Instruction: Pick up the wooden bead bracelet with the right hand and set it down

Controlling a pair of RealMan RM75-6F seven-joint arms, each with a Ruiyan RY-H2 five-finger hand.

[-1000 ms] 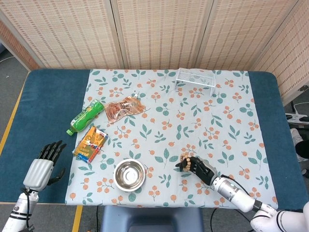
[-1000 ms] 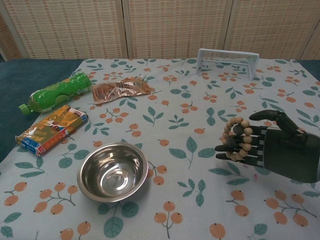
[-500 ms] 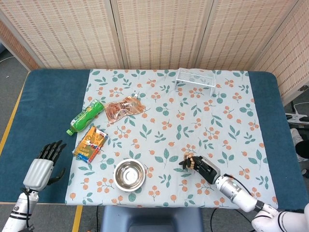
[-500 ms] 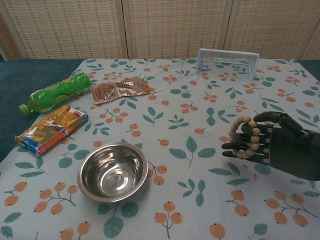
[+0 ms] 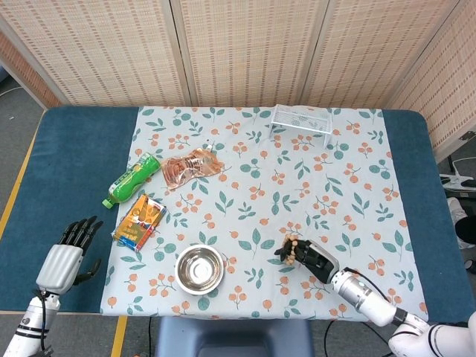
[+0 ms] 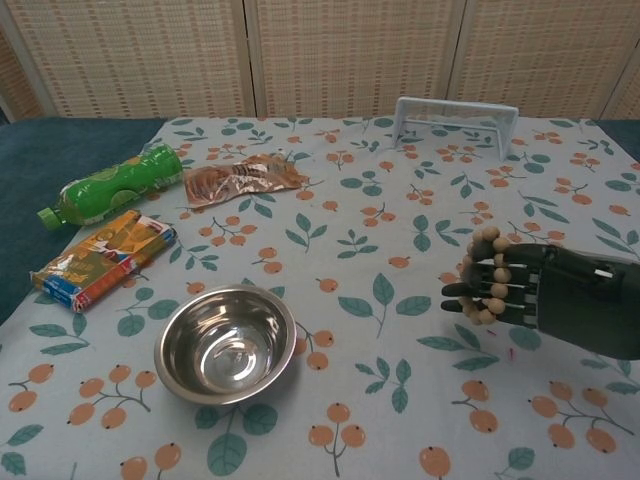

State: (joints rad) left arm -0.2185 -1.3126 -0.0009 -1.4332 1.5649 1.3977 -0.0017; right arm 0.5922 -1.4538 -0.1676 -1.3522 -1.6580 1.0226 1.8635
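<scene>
One wooden bead bracelet is held by the right hand, looped around the dark fingers, which are extended leftward across the cloth. In the chest view the loop is seen nearly edge-on, standing upright, so that its long axis runs from top to bottom and its opening faces sideways along the fingers. In the head view the bracelet is seen at the fingertip end of the right hand, near the front edge of the table and to the right of the steel bowl. Whether the beads touch the cloth cannot be told.

The left hand is kept over the blue table at the front left corner, with its fingers spread apart and nothing held in them.

The middle of the table is covered by a floral tablecloth printed with leaves and orange berries. On it are laid a green bottle on its side, a crinkled snack packet, a colourful box and, at the far edge, a white wire rack. The bottle and box are also seen at the left of the chest view, with the bowl in front.

Behind the table the room is closed off by woven folding screens.
</scene>
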